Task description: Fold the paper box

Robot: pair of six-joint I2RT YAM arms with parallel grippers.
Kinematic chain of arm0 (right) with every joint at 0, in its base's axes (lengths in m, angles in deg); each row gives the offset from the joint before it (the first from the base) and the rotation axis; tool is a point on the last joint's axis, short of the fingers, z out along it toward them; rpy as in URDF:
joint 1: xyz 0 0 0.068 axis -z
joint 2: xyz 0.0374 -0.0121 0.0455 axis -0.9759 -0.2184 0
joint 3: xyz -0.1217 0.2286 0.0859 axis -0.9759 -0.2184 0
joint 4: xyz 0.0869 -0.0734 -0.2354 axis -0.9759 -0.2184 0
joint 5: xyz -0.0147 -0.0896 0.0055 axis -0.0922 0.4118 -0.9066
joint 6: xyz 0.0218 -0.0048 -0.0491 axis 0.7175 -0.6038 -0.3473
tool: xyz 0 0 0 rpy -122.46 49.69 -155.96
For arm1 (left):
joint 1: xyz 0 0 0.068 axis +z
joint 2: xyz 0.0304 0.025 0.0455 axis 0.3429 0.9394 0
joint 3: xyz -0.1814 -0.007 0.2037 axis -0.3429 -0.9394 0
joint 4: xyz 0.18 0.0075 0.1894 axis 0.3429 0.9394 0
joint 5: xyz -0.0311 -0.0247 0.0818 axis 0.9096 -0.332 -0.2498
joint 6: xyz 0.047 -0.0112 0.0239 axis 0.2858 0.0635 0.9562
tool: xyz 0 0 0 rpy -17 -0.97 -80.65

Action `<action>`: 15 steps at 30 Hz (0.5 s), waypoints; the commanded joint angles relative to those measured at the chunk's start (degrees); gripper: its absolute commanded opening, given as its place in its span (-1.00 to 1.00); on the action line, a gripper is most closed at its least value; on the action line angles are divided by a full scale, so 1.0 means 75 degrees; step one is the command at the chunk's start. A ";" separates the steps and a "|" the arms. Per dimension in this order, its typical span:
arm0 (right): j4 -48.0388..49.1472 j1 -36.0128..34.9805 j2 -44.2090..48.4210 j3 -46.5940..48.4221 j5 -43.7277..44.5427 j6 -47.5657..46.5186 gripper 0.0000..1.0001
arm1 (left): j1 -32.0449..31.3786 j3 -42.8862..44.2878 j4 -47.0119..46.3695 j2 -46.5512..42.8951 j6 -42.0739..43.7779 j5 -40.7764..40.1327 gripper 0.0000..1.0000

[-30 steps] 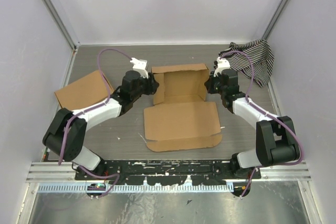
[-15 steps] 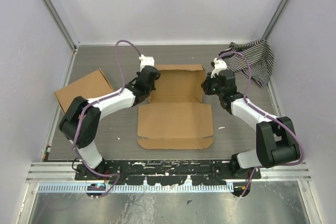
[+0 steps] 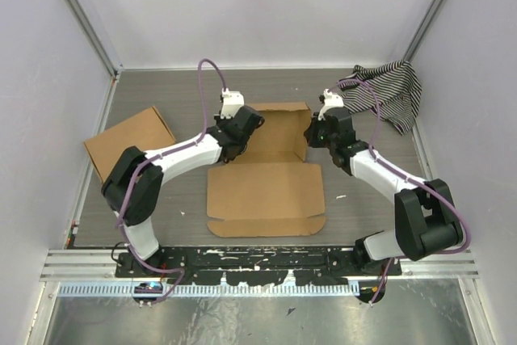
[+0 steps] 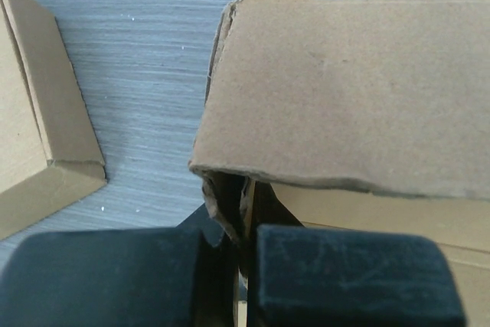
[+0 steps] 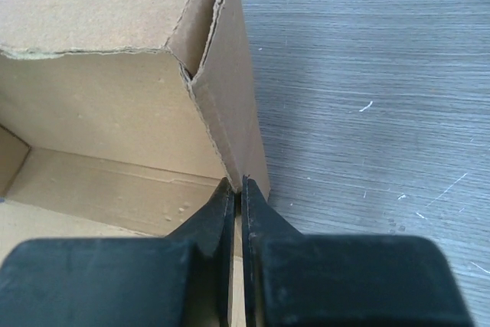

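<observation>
Here, in the middle of the table (image 3: 153, 98), the paper box (image 3: 266, 191) sits half-formed (lid panel lying flat on the near side), the left gripper (image 3: 245, 131) pinching its left side wall, the right gripper (image 3: 310, 135) clamped on the right wall.

You are working in a robotics lab test cell, not a home or a shop. Plain white panel walls (image 3: 266, 6) close the work area in on three sides, held at the corners by bare aluminium profile posts (image 3: 81, 14). The grey wood-grain tabletop (image 3: 186, 86) ends at a slotted aluminium rail (image 3: 81, 264). A black mounting plate (image 3: 266, 258) there carries your left arm (image 3: 174, 157) and right arm (image 3: 380, 171). Purple cables (image 3: 212, 70) loop openly along both arms, and bare sheet metal (image 3: 242, 321) lies in front of the rail.
</observation>
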 commanded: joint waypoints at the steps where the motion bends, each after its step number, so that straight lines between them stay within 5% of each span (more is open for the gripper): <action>1: -0.0081 -0.0217 -0.0099 0.0331 0.0251 0.0210 -0.77 | -0.0122 -0.0776 -0.0535 -0.0814 0.0300 0.0206 -0.90; 10: 0.0688 -0.0233 -0.1073 0.0658 0.0111 -0.0216 -0.39 | -0.0126 -0.1450 -0.1520 -0.1289 0.0794 0.1251 -0.96; 15: 0.1044 -0.0279 -0.1451 0.0826 0.0352 -0.0285 -0.41 | -0.0137 -0.1673 -0.1769 -0.1449 0.0820 0.1494 -0.97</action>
